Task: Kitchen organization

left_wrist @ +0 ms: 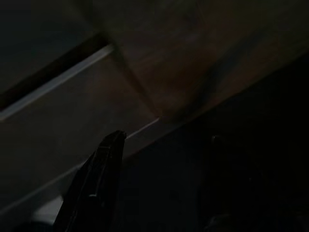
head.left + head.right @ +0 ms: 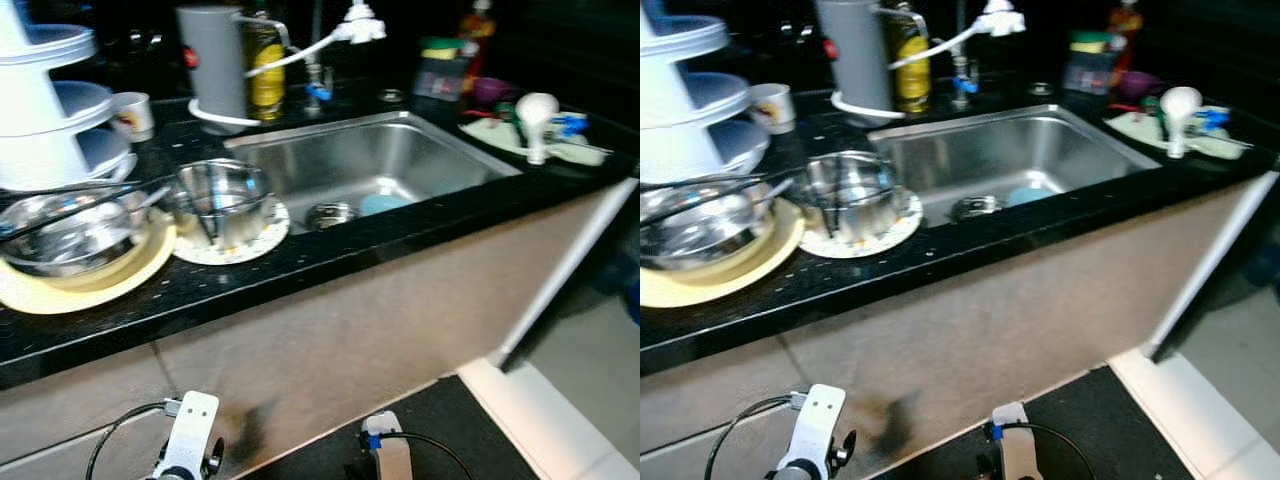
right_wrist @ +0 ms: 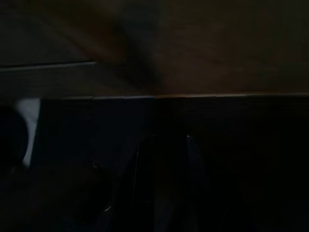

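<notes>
Dishes pile up left of the sink (image 2: 400,150) — a steel bowl (image 2: 218,200) on a plate (image 2: 245,243). Both arms hang idle below the counter (image 2: 330,265), can't tell either pincer's state. Approach step — next it needs reaching up.

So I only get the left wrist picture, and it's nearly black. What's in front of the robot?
Observer: A black counter with a steel sink set in it.
Operator: Anything in the sink?
Observer: A light blue thing lies at the bottom beside the drain; it's too blurred to name.
Operator: And on the counter?
Observer: Left of the sink, a shiny bowl stands on a patterned plate, next to a second bowl on a yellow plate.
</notes>
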You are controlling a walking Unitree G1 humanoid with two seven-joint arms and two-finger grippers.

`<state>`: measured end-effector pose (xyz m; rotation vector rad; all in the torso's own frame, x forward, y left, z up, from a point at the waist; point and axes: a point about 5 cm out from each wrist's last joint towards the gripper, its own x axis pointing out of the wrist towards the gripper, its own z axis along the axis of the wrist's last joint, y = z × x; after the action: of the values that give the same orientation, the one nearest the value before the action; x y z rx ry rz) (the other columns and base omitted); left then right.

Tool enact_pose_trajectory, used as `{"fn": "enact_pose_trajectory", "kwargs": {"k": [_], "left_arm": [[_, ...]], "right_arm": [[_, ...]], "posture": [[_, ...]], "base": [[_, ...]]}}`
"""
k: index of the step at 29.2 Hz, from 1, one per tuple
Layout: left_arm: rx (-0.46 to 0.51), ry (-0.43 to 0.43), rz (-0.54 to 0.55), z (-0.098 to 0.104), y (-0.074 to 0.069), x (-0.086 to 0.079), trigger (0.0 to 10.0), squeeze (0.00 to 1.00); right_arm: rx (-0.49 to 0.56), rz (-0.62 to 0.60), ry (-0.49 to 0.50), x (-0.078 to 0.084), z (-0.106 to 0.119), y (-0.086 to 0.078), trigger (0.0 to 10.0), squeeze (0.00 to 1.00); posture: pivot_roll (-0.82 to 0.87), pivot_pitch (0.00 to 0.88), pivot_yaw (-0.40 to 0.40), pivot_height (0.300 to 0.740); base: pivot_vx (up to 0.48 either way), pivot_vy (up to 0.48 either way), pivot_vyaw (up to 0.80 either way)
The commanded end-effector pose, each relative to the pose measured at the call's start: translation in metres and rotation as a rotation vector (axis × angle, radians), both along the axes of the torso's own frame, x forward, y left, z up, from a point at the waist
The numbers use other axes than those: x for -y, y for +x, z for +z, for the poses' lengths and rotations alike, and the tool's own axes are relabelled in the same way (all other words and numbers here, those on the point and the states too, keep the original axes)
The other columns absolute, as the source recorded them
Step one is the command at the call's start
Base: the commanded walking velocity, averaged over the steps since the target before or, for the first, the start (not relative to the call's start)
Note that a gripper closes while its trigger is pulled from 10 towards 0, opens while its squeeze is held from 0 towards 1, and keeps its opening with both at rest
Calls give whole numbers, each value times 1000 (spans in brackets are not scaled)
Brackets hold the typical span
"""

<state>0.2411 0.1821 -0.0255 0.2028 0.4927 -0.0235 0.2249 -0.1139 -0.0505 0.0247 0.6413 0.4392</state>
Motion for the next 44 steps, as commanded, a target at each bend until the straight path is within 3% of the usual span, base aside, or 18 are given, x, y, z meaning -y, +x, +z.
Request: {"fn": "enact_pose_trajectory", "kwargs": {"k": [1,14,19,36,44], "left_arm": [[-17,5,5,-4,-6,-2,10000,0],[-31,14,-24,-6,-7,0,10000,0],[-92,-1,-108,-12,-10,10,10000,0],[-141,8,-140,-16,-13,10,10000,0],[-151,-1,-144,-17,-13,10,10000,0]], "right_arm": [[-19,8,4,0,-3,-5,10000,0],[-22,14,21,-1,-4,-8,10000,0],[-48,-14,5,5,-9,-12,10000,0],[-85,-102,-3,19,-17,-25,10000,0],[-83,-152,10,23,-16,-23,10000,0]], "posture": [[-19,161,-47,740],[-19,152,-43,740],[-19,148,-41,740],[-20,151,-29,740],[-18,156,-29,740]], "base": [[0,0,800],[0,0,800],[0,0,800],[0,0,791],[0,0,0]]}}
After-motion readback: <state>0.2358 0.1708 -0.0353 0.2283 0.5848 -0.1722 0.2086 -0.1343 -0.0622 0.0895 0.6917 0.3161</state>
